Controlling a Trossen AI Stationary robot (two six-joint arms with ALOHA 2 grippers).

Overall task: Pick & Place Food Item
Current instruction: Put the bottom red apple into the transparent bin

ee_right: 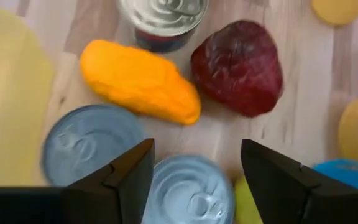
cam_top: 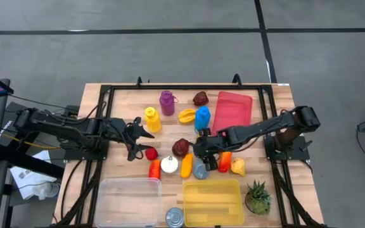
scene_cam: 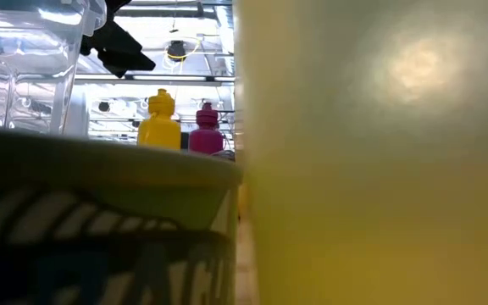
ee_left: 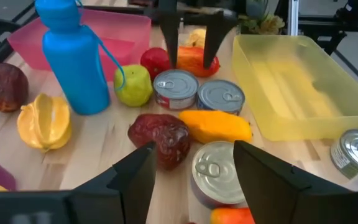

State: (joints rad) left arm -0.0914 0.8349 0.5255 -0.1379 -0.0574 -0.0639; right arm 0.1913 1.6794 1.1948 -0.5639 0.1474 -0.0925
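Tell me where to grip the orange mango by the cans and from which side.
Grip the orange mango across its narrow middle, coming from above. It lies flat and elongated, so its long sides offer the shortest span. A can and the dark red fruit sit close beside it, leaving little room for a sideways approach.

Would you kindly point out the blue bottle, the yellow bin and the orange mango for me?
blue bottle point(ee_left: 73, 65), left wrist view, middle of its body.
yellow bin point(ee_left: 303, 78), left wrist view, its bare floor.
orange mango point(ee_right: 138, 81), right wrist view, middle of the fruit.
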